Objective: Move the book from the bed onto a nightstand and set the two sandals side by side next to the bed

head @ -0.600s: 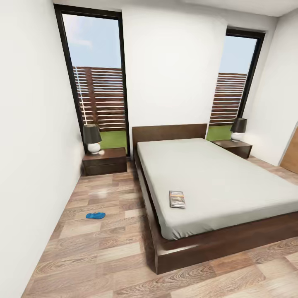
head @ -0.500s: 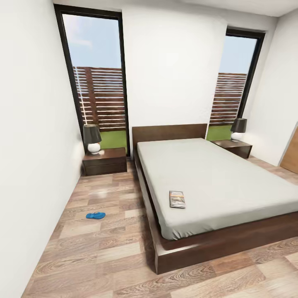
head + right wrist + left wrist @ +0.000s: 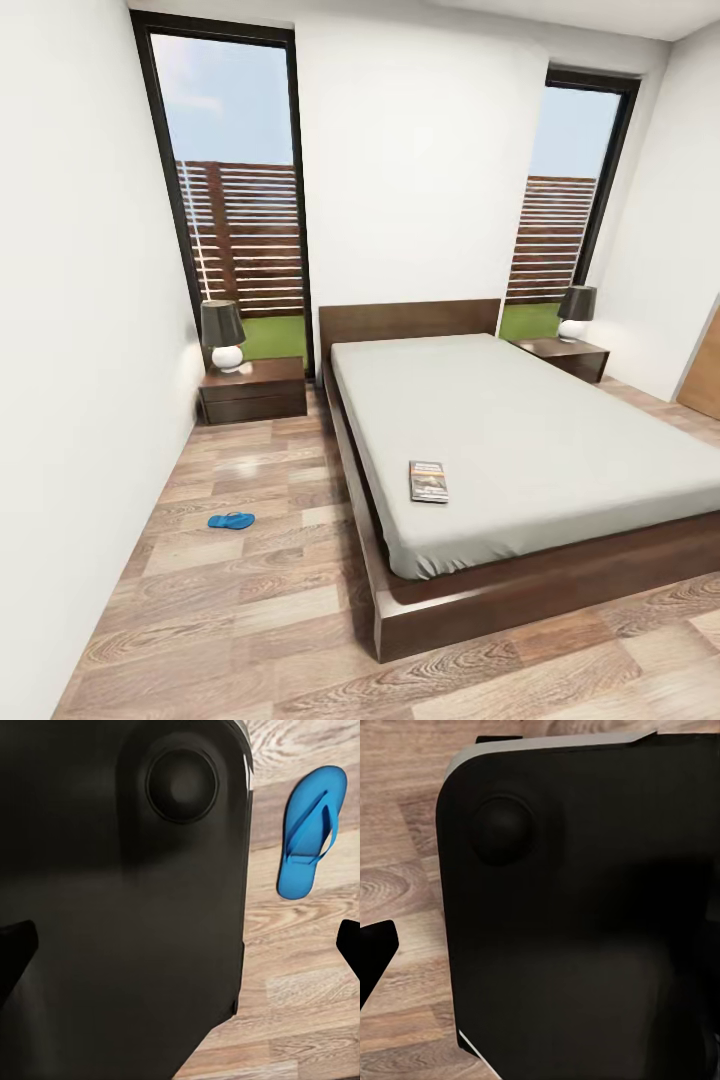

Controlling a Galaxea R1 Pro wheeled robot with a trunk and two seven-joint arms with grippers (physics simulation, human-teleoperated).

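Two end effector states impossible to tell, each wrist camera mostly blocked by a dark robot panel (image 3: 585,907).

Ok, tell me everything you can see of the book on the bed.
The book is a small thin paperback with a dark grey cover, an orange band across it and pale lettering too small to read. It lies flat and closed on the light grey mattress of the bed, near the foot end and close to the edge facing the floor where a blue sandal lies. Only the mattress touches it.
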